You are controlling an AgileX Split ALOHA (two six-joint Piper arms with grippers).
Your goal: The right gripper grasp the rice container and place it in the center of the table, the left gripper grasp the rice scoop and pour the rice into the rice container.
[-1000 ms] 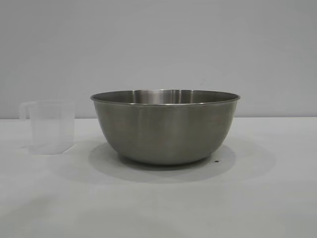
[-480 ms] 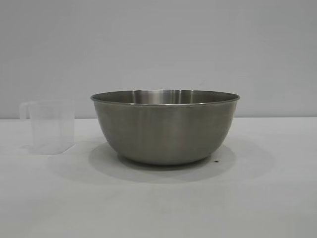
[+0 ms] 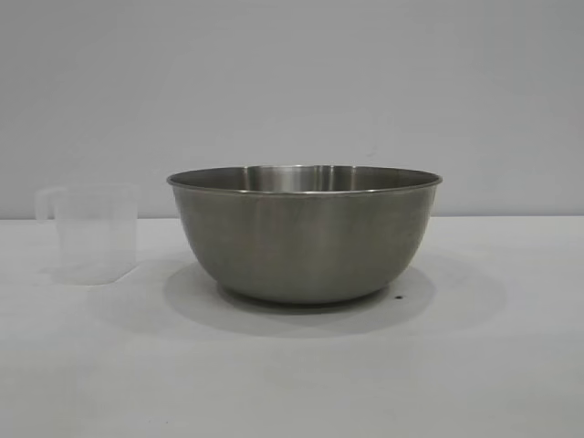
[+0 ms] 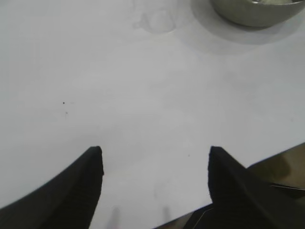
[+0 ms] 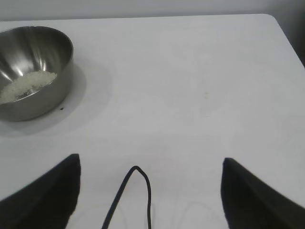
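The rice container [image 3: 304,235], a large steel bowl, stands in the middle of the white table [image 3: 292,383]. Inside it lies a pale patch of rice [image 5: 26,85], seen in the right wrist view, where the rice container [image 5: 33,71] is far from my right gripper [image 5: 150,163]. The rice scoop [image 3: 89,233], a translucent cup, stands upright to the bowl's left with nothing showing in it. My left gripper [image 4: 155,151] hovers open over bare table, well away from the rice scoop [image 4: 159,19] and the rice container [image 4: 257,12]. Both grippers are open and hold nothing.
The table's edge [image 4: 267,157] runs close under my left gripper. A rounded table corner [image 5: 276,24] shows in the right wrist view. A black cable [image 5: 136,191] loops between the right fingers. A small dark speck [image 3: 396,295] lies by the bowl's base.
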